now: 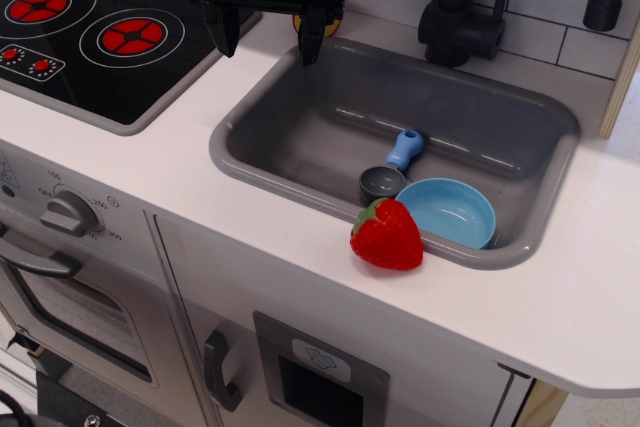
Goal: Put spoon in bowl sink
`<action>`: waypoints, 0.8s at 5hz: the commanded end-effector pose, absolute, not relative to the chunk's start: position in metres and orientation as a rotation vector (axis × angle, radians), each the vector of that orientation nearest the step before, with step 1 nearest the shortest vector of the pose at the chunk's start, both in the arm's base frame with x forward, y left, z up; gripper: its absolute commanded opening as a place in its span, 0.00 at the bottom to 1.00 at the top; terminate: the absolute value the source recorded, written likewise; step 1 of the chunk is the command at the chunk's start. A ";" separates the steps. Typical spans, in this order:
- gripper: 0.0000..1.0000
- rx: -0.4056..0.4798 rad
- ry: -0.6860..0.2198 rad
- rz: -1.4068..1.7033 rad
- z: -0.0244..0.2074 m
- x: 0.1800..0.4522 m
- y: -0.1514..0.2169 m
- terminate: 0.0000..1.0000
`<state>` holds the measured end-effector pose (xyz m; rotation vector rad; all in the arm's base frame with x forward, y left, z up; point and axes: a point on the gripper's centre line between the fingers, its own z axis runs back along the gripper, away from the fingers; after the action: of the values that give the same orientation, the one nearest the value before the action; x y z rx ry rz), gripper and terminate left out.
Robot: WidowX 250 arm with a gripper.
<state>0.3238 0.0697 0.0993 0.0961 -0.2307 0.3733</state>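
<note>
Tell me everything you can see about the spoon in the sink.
The spoon is a small plastic toy scoop with a stubby blue handle and a round dark-grey cup head. It lies on the floor of the grey sink, cup facing up, handle pointing toward the back, just left of the light-blue bowl. Nothing holds it.

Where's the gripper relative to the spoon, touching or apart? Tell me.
Apart. The single view shows the gripper open above the sink's back-left rim, while the spoon lies on the basin floor beside the bowl.
</note>
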 end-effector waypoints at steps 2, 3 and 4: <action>1.00 0.073 -0.206 0.364 0.076 0.349 0.042 0.00; 1.00 0.050 -0.289 0.348 0.054 0.370 0.019 0.00; 1.00 0.004 -0.301 0.321 0.039 0.390 0.005 0.00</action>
<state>0.3797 0.0035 0.0183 0.0147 -0.2374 0.3243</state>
